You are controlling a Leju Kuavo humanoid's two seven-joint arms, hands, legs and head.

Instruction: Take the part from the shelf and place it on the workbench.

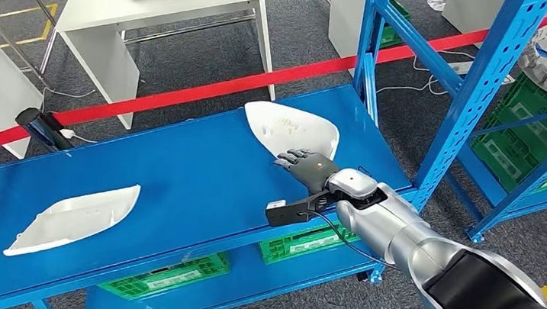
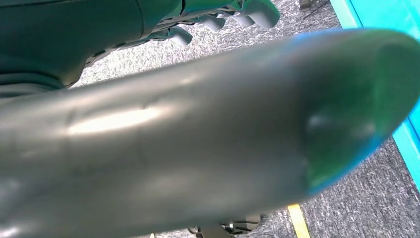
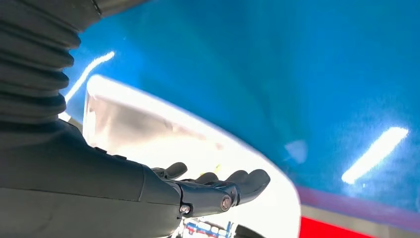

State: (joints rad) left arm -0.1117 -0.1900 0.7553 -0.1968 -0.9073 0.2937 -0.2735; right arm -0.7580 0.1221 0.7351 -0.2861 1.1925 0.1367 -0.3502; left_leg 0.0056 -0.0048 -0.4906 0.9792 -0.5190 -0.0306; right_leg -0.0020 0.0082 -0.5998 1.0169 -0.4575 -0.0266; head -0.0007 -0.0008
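Right hand (image 1: 308, 166), fingers spread and holding nothing, reaches over the blue shelf (image 1: 180, 172) with fingertips at the near edge of a white part (image 1: 291, 128). Left hand (image 2: 237, 12) hangs by the floor, fingers curled; its grip cannot be told. Another white part (image 1: 74, 218) lies well apart. Green crates (image 1: 164, 276) sit on the lower shelf; their contents are hidden. White desks (image 1: 163, 5) stand beyond a red tape (image 1: 210, 90).

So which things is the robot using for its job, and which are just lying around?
For the job:
- white part by the right hand
- blue shelf

Just lying about:
- other white part
- green crates
- red tape
- white tables
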